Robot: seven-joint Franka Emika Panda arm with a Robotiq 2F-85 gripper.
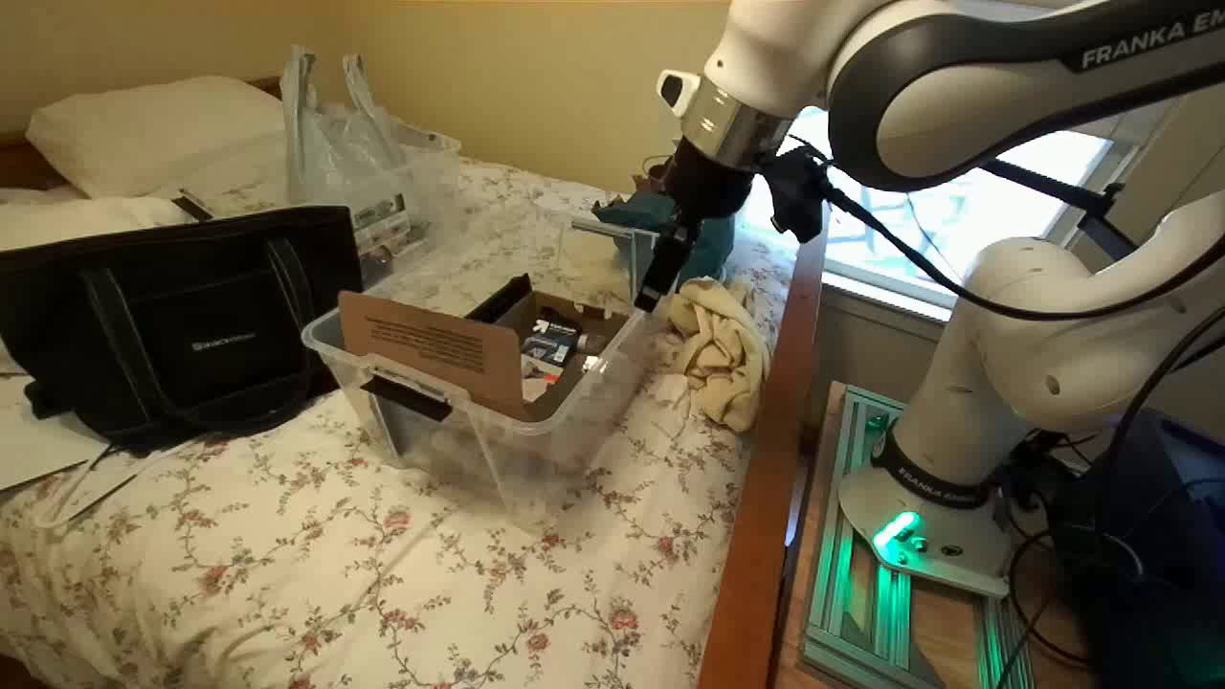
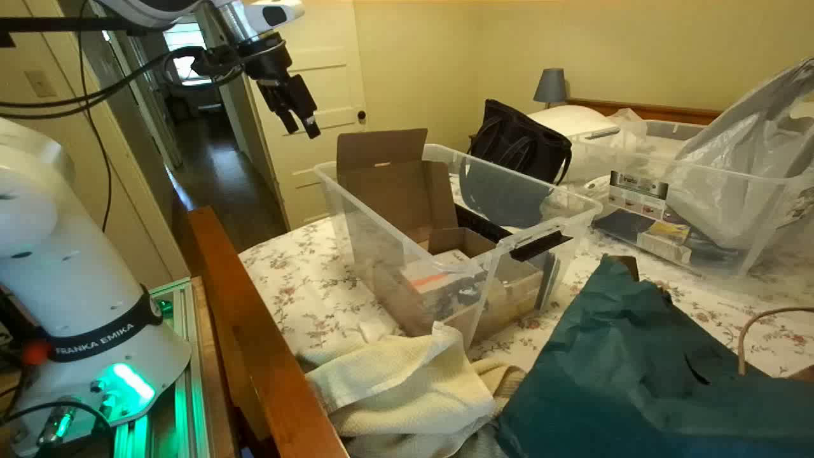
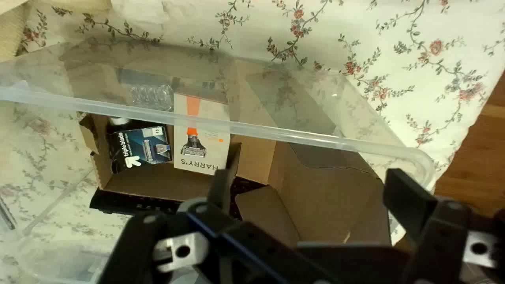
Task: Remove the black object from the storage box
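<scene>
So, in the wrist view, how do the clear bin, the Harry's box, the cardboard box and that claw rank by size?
Largest to smallest:
1. Clear bin, cut off by the frame
2. Cardboard box
3. Harry's box
Not ranked: the gripper, that claw, since nearness to the camera makes it unsure.

the robot's gripper (image 2: 303,129) hung tilted in midair, jaws apart, higher than the clear storage box (image 2: 540,228). that sat on the flowery bed (image 2: 292,273) with a cardboard carton (image 2: 404,191) in it, flap sticking up past the rim. there was a black object (image 2: 481,226) just beside the carton, kinda hard to make out from where i stood. a pale yellow blanket (image 2: 413,388) was bunched up near the storage box, plus a crumpled teal bag (image 2: 623,369), and a black tote (image 2: 521,140) sat farther back.
</scene>
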